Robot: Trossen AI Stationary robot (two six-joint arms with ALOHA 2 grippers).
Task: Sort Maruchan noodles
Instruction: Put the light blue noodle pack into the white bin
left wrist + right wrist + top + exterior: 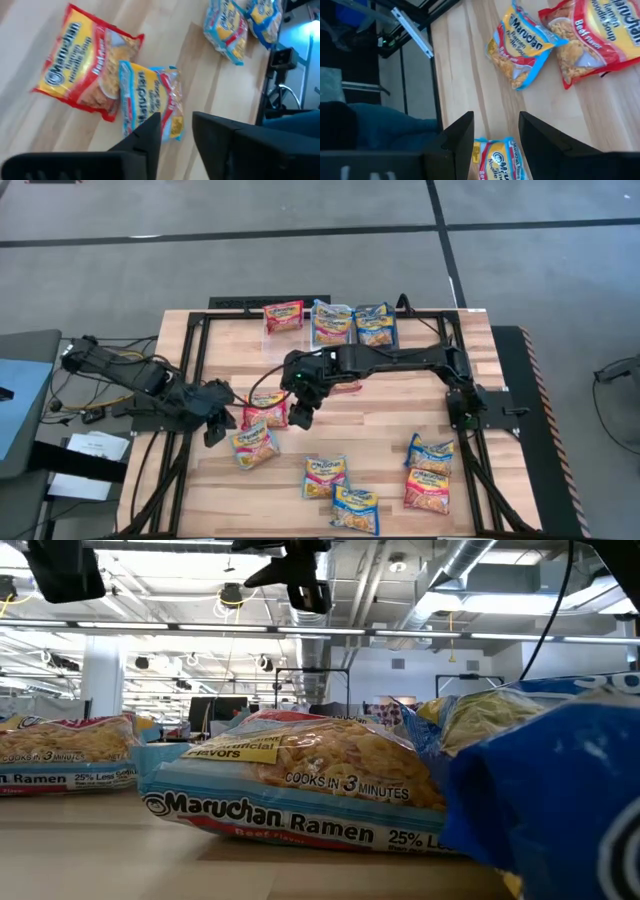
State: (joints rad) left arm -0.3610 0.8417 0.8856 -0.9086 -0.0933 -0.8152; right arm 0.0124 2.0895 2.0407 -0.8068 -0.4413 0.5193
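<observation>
A pale wooden counter (380,440) holds about ten Maruchan noodles packets: three in a row at the far edge (331,322), four near the front right (430,454), and two overlapping at centre left, a red packet (266,412) and a blue-banded packet (254,444). The left end effector (216,426) hovers just beside that pair, fingers narrowly parted and empty. The right end effector (300,413) hangs over the red packet's other side, fingers apart, holding nothing. Sorting looks partly done; a pick seems next, probably calling for one arm to descend squarely on a single packet. Beyond the counter is grey floor, and, less clearly, an open workshop with ceiling pipes.
</observation>
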